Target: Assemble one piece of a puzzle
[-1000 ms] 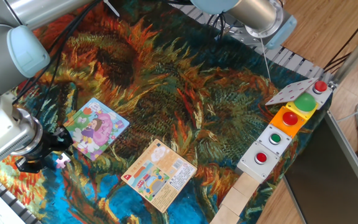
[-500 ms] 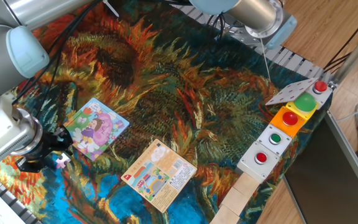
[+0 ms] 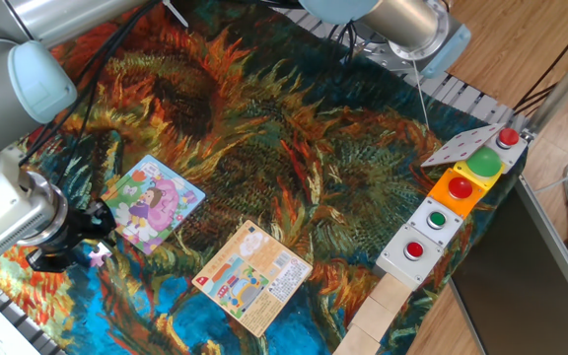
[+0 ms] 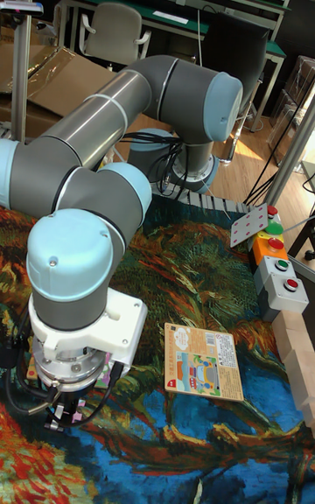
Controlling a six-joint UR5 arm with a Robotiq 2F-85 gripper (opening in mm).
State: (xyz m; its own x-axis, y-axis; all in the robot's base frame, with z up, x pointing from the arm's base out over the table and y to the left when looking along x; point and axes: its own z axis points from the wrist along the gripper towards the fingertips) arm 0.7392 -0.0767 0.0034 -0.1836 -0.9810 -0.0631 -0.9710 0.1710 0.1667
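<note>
Lying on the bench at the near left, the piece [image 3: 98, 254] sits just below the claw [image 3: 89, 240], close beside the puzzle [image 3: 152, 203]. The claw stands about half open. A good grasp probably needs the fingers square across the piece, clear of the card [image 3: 253, 275].
</note>
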